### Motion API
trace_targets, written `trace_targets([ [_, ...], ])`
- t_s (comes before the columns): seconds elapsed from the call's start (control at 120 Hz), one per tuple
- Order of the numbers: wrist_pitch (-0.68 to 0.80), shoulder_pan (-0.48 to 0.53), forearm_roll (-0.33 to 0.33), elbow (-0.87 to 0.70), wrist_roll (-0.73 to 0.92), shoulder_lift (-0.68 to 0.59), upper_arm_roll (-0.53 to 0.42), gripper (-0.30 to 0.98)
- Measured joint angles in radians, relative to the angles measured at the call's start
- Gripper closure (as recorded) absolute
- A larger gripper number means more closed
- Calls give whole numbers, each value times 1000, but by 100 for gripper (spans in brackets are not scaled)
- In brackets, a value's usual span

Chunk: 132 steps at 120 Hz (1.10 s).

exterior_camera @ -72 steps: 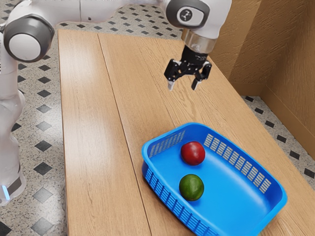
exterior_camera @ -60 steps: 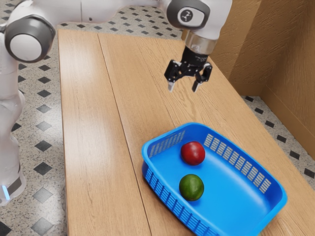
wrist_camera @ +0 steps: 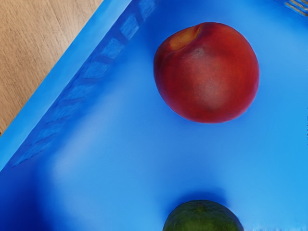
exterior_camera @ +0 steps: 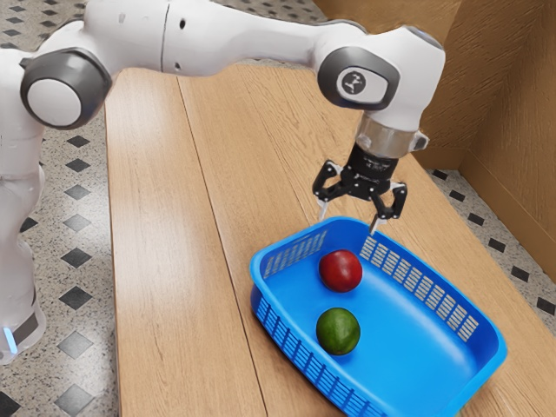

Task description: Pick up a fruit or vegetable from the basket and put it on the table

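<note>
Two fruits lie in one blue basket [exterior_camera: 408, 339] on one wooden counter [exterior_camera: 165, 261]: one red fruit [exterior_camera: 340, 271] and one green fruit [exterior_camera: 338, 331]. Taking twelve o'clock as the top of the exterior view, we find the red fruit at twelve from the green fruit, both on the basket's bottom and apart from each other. Up close, the red fruit has an amber hollow in its skin; the green fruit is perhaps an avocado or a lime, as only part of it comes into our wrist view.

Our one white arm [exterior_camera: 243, 43] bears a single round badge [exterior_camera: 354, 82] with a dark mark that we cannot read. Our black gripper [exterior_camera: 348, 223] hangs at about twelve o'clock from the red fruit in the exterior view, pointing down, its two jaws spread wide with nothing between them.

Slotted walls run past the red fruit at ten and two o'clock, and our wrist view shows blue bottom between it and the nearer wall. Our roomiest stretch inside the basket lies from three to five o'clock of the green fruit. Outside, broad wood runs from nine to twelve o'clock of the basket, while at two o'clock a narrower strip reaches the counter's edge.
</note>
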Motion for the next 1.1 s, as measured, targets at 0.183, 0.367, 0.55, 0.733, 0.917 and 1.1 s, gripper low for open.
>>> trace_targets([
  [0.183,87,-36,-7,-5,129,51,-73,0],
  [0.367,192,-85,-35,-226,219,-79,-71,0],
  [0.55,319,-122,-21,-383,284,-172,-73,0],
  [0.733,389,-136,-32,-390,333,-127,-72,0],
  [0.917,424,-95,-54,-388,379,-86,-45,0],
  [1.1,454,-101,-63,-388,414,-57,-46,0],
])
